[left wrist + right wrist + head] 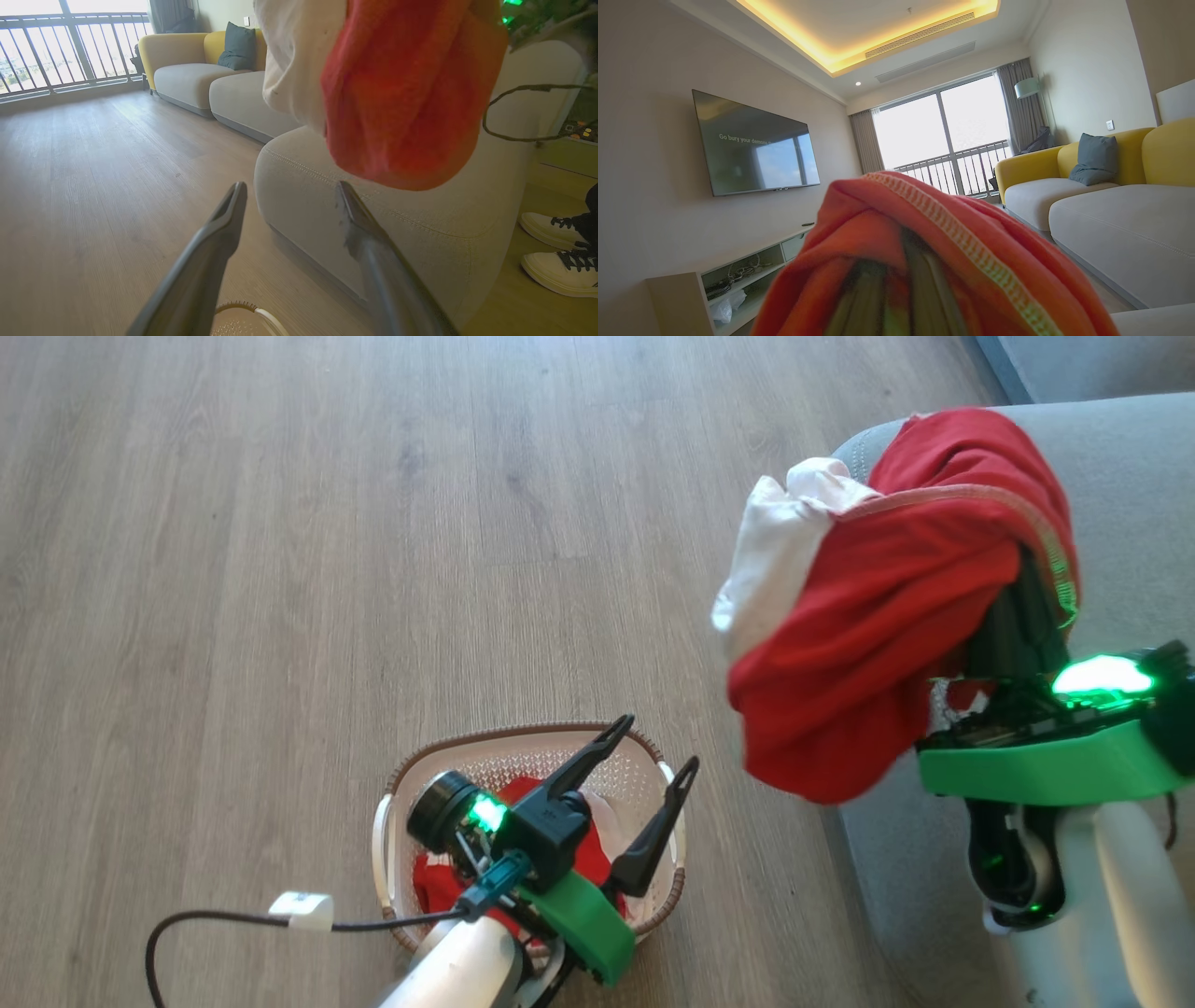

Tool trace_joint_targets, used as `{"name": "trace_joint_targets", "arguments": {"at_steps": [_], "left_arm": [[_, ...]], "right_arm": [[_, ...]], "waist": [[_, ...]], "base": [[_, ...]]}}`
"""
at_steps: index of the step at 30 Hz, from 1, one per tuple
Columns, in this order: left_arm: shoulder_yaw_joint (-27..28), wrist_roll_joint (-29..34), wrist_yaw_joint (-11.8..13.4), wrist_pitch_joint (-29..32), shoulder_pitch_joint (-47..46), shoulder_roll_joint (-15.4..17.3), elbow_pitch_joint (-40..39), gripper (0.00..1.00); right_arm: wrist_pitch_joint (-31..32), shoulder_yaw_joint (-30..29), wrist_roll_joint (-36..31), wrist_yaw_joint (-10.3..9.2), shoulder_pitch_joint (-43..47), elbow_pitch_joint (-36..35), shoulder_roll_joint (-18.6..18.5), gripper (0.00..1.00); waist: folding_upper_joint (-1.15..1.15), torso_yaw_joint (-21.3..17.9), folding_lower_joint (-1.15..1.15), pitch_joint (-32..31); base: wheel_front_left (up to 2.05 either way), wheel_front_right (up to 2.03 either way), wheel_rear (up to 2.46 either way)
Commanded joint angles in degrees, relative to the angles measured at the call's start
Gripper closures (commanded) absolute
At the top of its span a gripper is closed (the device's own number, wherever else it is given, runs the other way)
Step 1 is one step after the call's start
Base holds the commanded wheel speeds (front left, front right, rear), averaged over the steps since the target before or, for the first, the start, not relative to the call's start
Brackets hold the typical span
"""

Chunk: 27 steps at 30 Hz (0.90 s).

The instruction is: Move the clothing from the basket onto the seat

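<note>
Where the right gripper (1013,607) reaches over the front edge of the seat (1130,504), a red garment (868,616) with a white panel is draped over its 2 dark fingers and hangs down their outer side, clear of the floor (280,569). In the right wrist view the fingers (864,298) stand close together with a strip of red cloth between them, the stitched hem lying across their tips; the gripper is clamped on this garment. The right forearm reaches forward beside the seat, fingers pointing nearly level and slightly inward. The left gripper (657,743) hovers above the basket (523,733), its jaws spread wide and holding nothing, and it touches no cloth. Its forearm reaches forward from the lower edge of the head view. A second red garment (439,887) lies inside the basket, beneath the left wrist. The basket rests on the floor, just beside the seat.
</note>
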Motion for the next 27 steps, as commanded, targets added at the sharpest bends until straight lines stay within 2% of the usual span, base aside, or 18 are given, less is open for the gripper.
{"name": "trace_joint_targets", "arguments": {"at_steps": [1,11,27], "left_arm": [[2.3,0.5,-0.6,-0.3,-1.0,0.0,-1.1,0.0],[2.1,3.3,-2.9,-0.3,1.7,0.0,1.4,0.0],[4.2,2.9,-3.9,-0.3,4.3,0.0,1.9,0.0]], "right_arm": [[-0.1,0.3,-0.2,-0.01,-2.6,-2.6,0.7,1.0],[-0.1,-1.0,-0.6,-0.01,-2.7,-3.2,0.7,1.0],[-0.1,-1.6,-1.2,-0.01,-2.3,-3.2,0.7,1.0]], "waist": [[0.0,-0.1,0.0,0.0],[0.0,-0.9,0.0,-0.2],[0.0,-1.3,0.0,-0.2]], "base": [[0.0,0.0,0.0],[0.0,0.0,0.0],[0.0,0.0,0.0]]}}
